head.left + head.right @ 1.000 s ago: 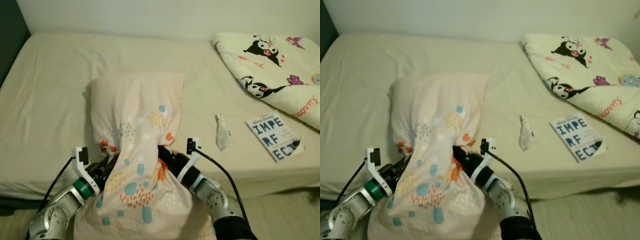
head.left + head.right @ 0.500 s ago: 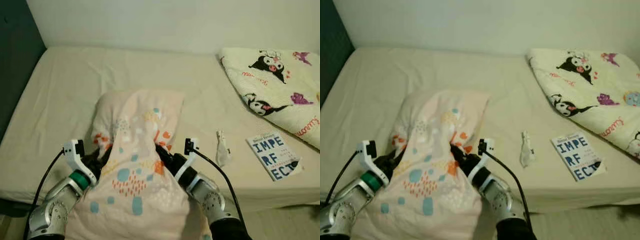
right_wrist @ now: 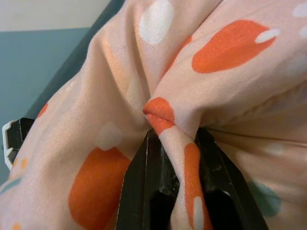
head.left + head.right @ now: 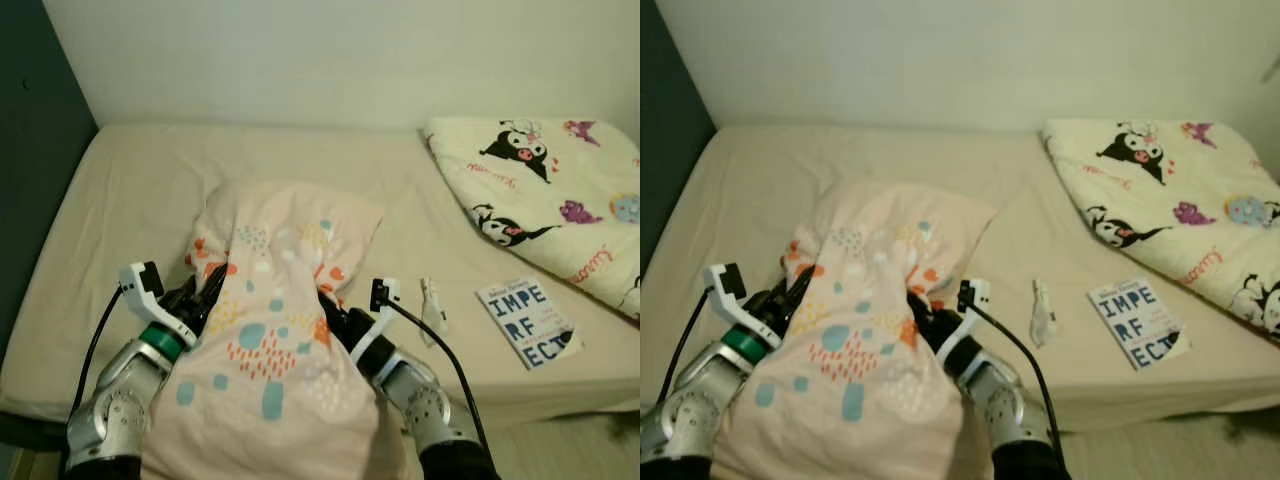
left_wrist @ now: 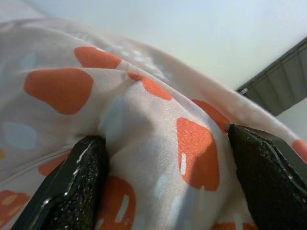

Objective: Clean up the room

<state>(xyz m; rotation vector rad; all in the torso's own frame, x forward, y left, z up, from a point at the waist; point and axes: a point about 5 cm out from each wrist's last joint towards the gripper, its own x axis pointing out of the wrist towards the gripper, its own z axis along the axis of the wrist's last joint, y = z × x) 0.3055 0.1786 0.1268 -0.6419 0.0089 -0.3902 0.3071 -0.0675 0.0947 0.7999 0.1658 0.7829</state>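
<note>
A pale pink pillow (image 4: 280,290) with orange, teal and white spots is held up in the air at the near edge of the bed (image 4: 130,190). My left gripper (image 4: 205,290) is open at its left side; in the left wrist view the gripper (image 5: 168,148) has a thick bulge of fabric between its fingers (image 5: 81,187). My right gripper (image 4: 325,305) holds the pillow's right side; the right wrist view has it (image 3: 180,163) pinching a fold of the pillow (image 3: 220,57).
A cream blanket (image 4: 540,190) with cartoon prints lies at the bed's right. Near the front edge are a book (image 4: 527,323) and a crumpled white scrap (image 4: 432,303). A dark wall (image 4: 30,150) borders the bed on the left.
The view has lifted, showing more wall. The pillow has been lifted higher. Only the right gripper has kept its hold on it.
</note>
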